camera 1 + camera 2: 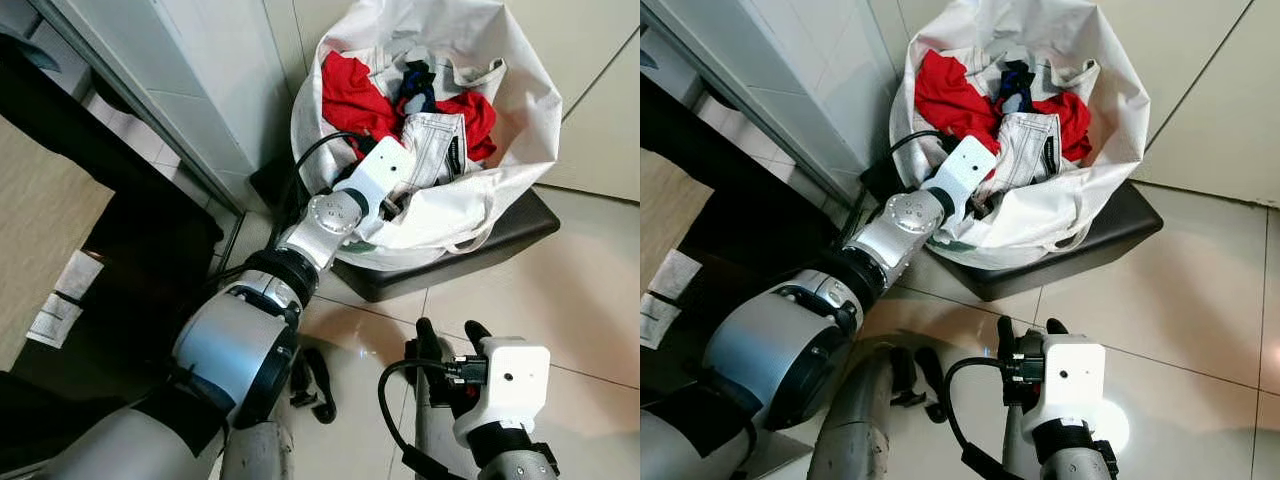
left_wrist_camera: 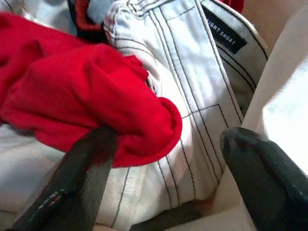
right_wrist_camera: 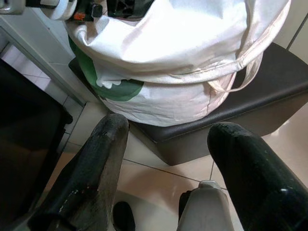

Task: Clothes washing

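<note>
Inside the white laundry bag (image 1: 500,110) on the dark stool (image 1: 520,235), the left tool (image 2: 163,159) has its fingers spread wide over a red garment (image 2: 82,101) and pale shorts (image 2: 192,86), gripping nothing yet. This looks like the unloading step (clothes not yet picked); next it should close on the red cloth and lift. Right tool (image 3: 163,159) hangs open above the floor.

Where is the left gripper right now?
The left gripper reaches inside the white laundry bag, fingers open around a red garment lying on white denim shorts.
</note>
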Tool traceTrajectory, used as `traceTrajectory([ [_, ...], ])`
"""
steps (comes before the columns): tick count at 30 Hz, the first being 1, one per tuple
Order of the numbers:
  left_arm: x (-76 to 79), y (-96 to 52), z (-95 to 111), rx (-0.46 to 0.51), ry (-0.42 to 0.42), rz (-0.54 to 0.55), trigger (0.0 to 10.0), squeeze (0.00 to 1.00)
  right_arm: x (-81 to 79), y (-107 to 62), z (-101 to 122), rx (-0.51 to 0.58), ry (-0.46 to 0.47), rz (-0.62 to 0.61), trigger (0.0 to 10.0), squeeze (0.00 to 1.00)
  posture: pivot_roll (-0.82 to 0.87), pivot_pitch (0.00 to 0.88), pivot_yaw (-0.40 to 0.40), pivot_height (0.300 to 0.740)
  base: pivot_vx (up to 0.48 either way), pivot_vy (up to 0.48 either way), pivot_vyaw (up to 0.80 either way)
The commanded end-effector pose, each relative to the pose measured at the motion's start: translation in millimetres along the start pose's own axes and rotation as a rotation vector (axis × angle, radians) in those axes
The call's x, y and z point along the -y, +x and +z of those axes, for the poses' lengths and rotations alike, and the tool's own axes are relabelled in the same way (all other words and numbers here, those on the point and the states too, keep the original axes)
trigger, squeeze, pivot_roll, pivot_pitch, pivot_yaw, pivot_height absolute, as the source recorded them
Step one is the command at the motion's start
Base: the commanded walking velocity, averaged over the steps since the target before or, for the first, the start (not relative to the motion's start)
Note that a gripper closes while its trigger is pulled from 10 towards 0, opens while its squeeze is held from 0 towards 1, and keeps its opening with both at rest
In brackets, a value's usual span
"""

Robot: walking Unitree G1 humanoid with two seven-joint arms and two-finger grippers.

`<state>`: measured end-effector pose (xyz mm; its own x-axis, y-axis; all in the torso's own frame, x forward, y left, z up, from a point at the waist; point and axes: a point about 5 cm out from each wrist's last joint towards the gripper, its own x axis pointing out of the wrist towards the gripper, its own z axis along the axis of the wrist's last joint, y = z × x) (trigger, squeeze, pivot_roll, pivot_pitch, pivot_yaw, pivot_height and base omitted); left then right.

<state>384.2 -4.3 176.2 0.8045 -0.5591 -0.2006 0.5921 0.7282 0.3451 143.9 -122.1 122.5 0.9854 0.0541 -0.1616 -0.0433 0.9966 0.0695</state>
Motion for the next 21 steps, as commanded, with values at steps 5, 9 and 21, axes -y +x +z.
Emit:
traceTrajectory([
  [5, 6.2, -2.0, -20.2, -0.081, -0.145, -0.01, 0.0, 0.0, -4.0, -2.7, -4.7, -0.032, 0.01, 0.005, 10.0, 0.0, -0.42, 0.443, 0.192, 0.668, 0.0, 0.0, 0.0],
  [9, 3.8, -1.7, -17.8, -0.07, -0.215, 0.017, 0.0, 0.0, -3.2, -1.6, -4.9, -0.032, 0.008, 0.006, 10.0, 0.0, -0.42, 0.437, 0.19, 0.668, 0.0, 0.0, 0.0],
  [21, 1.0, -2.5, -20.7, -0.073, -0.235, 0.063, 0.0, 0.0, -3.6, -1.2, -5.6, -0.037, 0.013, 0.008, 10.0, 0.0, -0.42, 0.445, 0.189, 0.668, 0.0, 0.0, 0.0],
])
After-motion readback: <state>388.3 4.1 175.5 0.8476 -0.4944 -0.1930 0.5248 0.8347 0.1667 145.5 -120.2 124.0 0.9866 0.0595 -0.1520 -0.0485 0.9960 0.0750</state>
